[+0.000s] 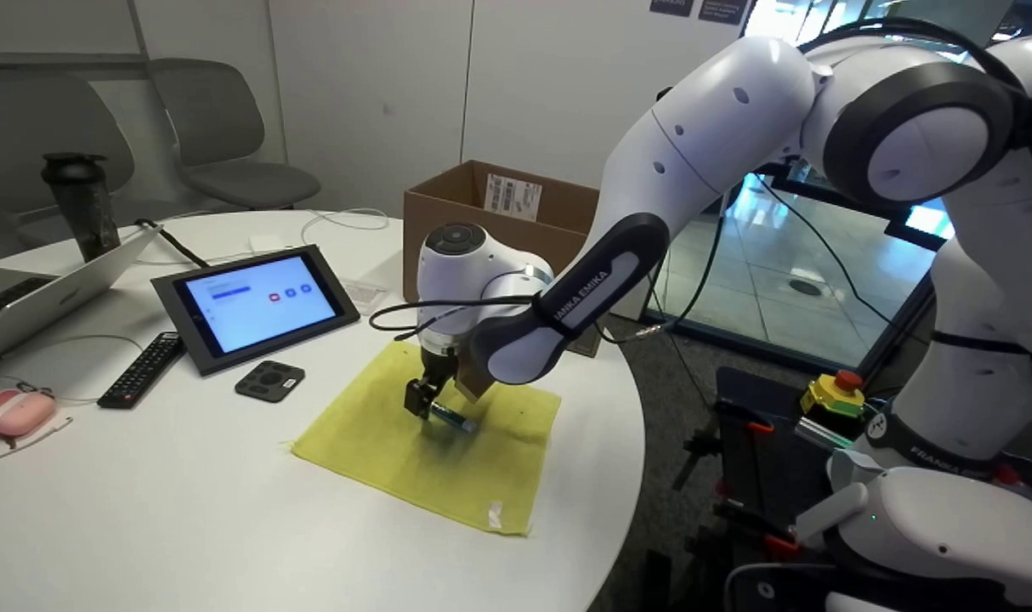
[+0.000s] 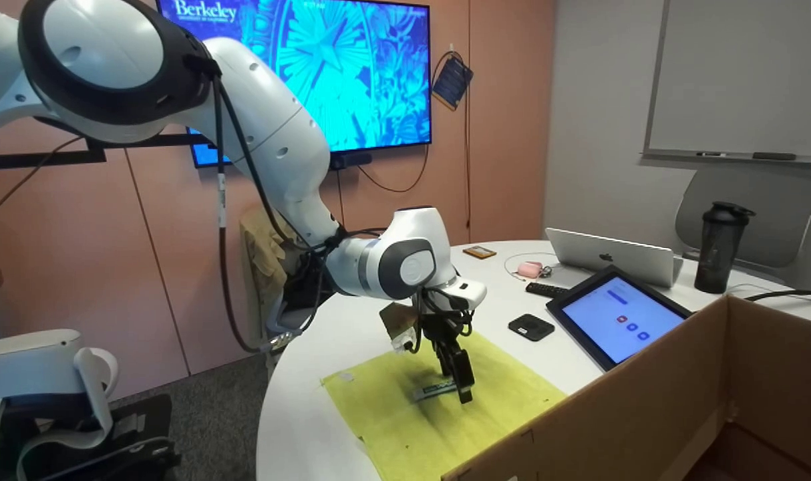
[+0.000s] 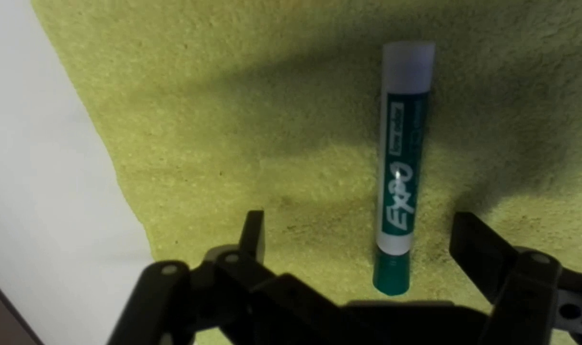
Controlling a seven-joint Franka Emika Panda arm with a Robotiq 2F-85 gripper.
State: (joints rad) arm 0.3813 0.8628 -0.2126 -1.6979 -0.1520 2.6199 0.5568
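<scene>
Gripper point(image 3: 360, 235): fingers point(image 3: 255, 235) standing apart, nothing clamped between them. A green Expo low-odor marker point(image 3: 401, 163) lies flat on the yellow cloth point(image 3: 200, 143).

Wrist view: barrel runs close to 12–6 o'clock, pale end toward 12, green end toward 6. Reckoned from the green-end portion, one finger stands at 9 o'clock and its partner at 3, the latter nearer the marker.

Exterior view, clock centred on the gripper: cardboard box point(image 1: 554, 246) between 12 and 1, touchscreen point(image 1: 261, 306) at 10.

Failure modes (judgement):
- Uneven gaps. On closing, the 3 o'clock finger would probably meet the barrel first and could roll or skew it toward 9.
- Off-centre placement. The fingers sit near the green end; a grip there could let the pale end droop or swivel.
- Fingertip height above the cloth: cannot tell. Too low could pinch or ruck the soft fabric; too high could skim the rounded barrel and let it slip.
</scene>
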